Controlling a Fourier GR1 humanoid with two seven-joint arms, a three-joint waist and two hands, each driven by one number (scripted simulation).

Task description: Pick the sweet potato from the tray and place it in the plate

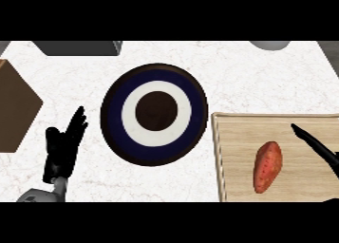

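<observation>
The sweet potato (267, 166) is seen lying on the tray (231, 156), toward the tray's near half, untouched. Its long axis is set nearly along the twelve-to-six line, tipped slightly so that the far end points to about one o'clock and the near end to about seven.

The right hand (324, 151) is held above the tray at about three o'clock from the sweet potato, near it but apart. Its fingers are stretched out straight, pointing toward about ten or eleven o'clock, and nothing is held in it. From this hand the sweet potato lies at about eight to nine o'clock. The coming move is judged to be a short shift that way and downward, with the fingers closed across the short width of the sweet potato rather than along its length.

The left hand (63, 147) is shown at the lower left, open with fingers up, resting over the surface (270, 80) and holding nothing. It lies at about nine o'clock from the plate (110, 124) and well apart from the tray, so the right hand is clearly the nearer one to the task's thing.

The plate is placed just beside the tray's left rim, at about ten o'clock from the sweet potato; it carries dark and white rings with a dark centre. The carry is therefore judged to run toward ten o'clock, over the tray's rim.

A brown box (11, 109) is seen at the left edge, and grey things are partly cut off at the far edge. No brand, label or readable writing is visible anywhere.
</observation>
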